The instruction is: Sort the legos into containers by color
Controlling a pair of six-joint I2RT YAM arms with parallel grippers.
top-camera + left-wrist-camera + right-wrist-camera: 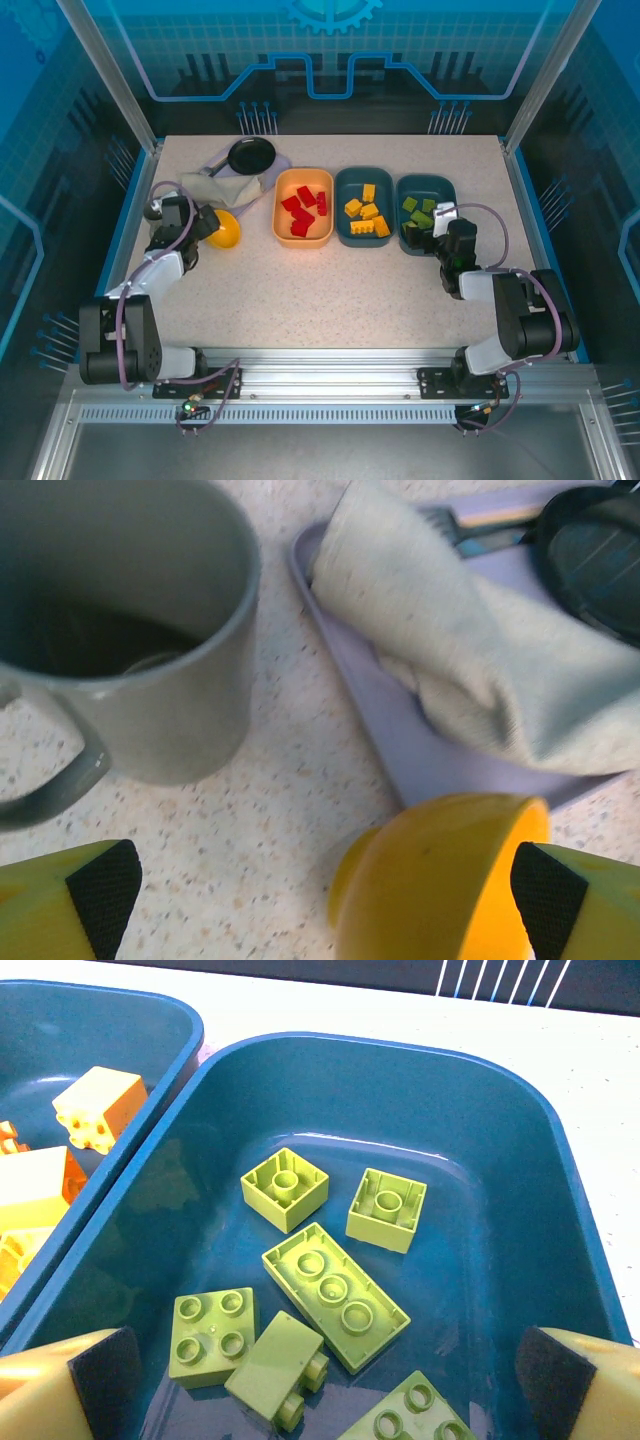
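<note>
R gripper [330,1385] stands wide and empty, green legos [335,1298] lying loose between and ahead of its jaws inside the teal tray [520,1160]; L gripper [320,895] also wide, yellow bowl [430,880] just inside one jaw; sorting looks done, so R should lift straight up w/o nudging them

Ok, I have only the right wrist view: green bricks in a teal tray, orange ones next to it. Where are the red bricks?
Observer: The red bricks lie in the orange-yellow tray, the leftmost of the three.
Operator: And the left hand, is it open?
Observer: Yes, the left hand is open, with a yellow bowl close at its fingers.
Operator: What else stands there?
Observer: A grey cup, left of the bowl.
</note>
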